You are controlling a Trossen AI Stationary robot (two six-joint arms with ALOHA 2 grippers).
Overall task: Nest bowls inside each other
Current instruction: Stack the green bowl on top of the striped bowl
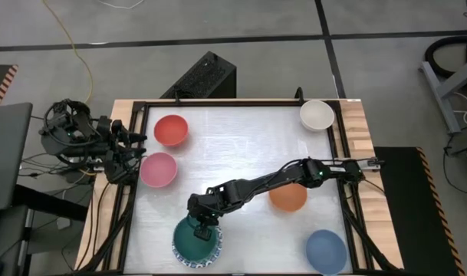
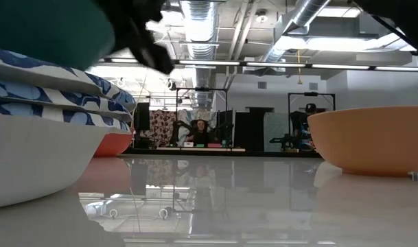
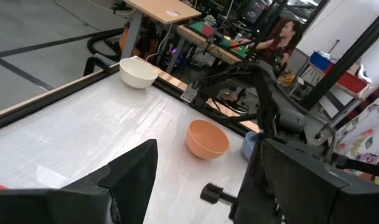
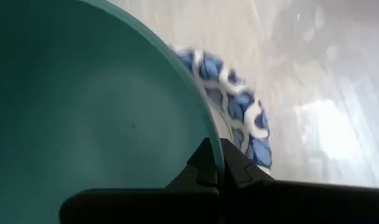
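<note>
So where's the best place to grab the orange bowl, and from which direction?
Probably its rim, from straight above. The orange bowl sits upright and open, so one finger can go inside the thin wall and one outside. The right arm passes over its back edge, so the front rim looks freer.

The tabletop [image 1: 241,146] is white, smooth and glossy enough to mirror the room, framed by pale bare wood. The green bowl [image 4: 83,112], its rim pinched in the right claw [image 4: 215,163], looks like smooth satin plastic, and the stacked patterned bowls [image 4: 239,118] right under it look glazed. Behind the claw, the orange bowl [image 2: 373,140] has a smooth, matt skin.
</note>
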